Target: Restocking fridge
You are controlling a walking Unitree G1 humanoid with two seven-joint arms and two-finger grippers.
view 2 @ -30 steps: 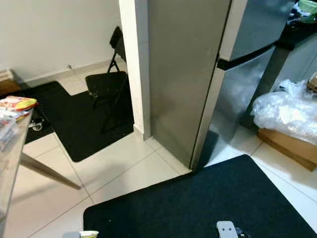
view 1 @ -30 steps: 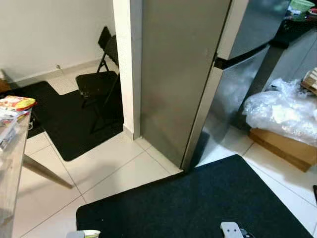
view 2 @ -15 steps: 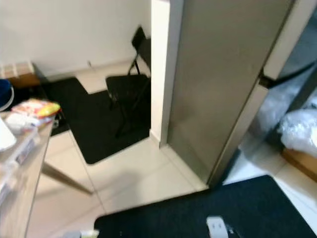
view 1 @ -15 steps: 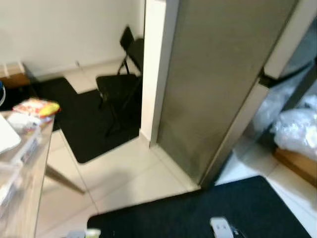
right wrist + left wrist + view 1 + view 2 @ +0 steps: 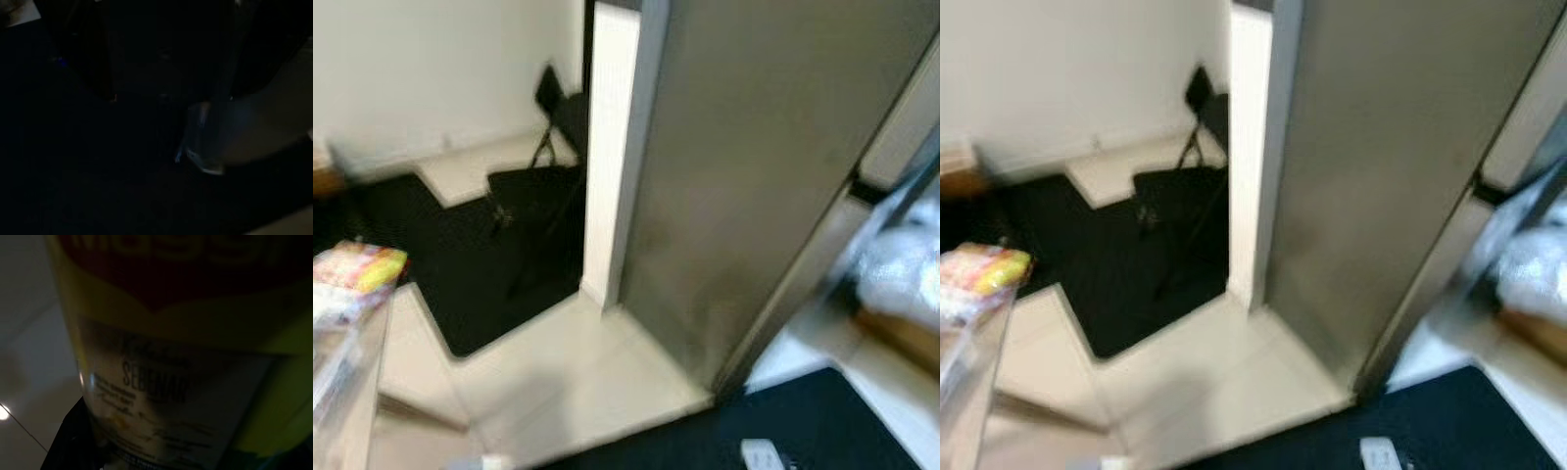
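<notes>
The left gripper (image 5: pixel 73 440) presses close against a yellow Maggi packet (image 5: pixel 186 357), red at its top with a pale panel of dark print below, though whether its fingers clamp the packet I cannot tell. The right gripper's view is too dark to tell its state. Ahead, blurred, the grey fridge (image 5: pixel 764 166) stands shut beside a white pillar (image 5: pixel 607 147), a black folding chair (image 5: pixel 543 166) behind, and packets (image 5: pixel 357 269) lie on the surface at the left.

One fridge (image 5: pixel 754 176), one folding chair (image 5: pixel 543 157), two black mats (image 5: pixel 431 264), one Maggi packet (image 5: pixel 186 357).
</notes>
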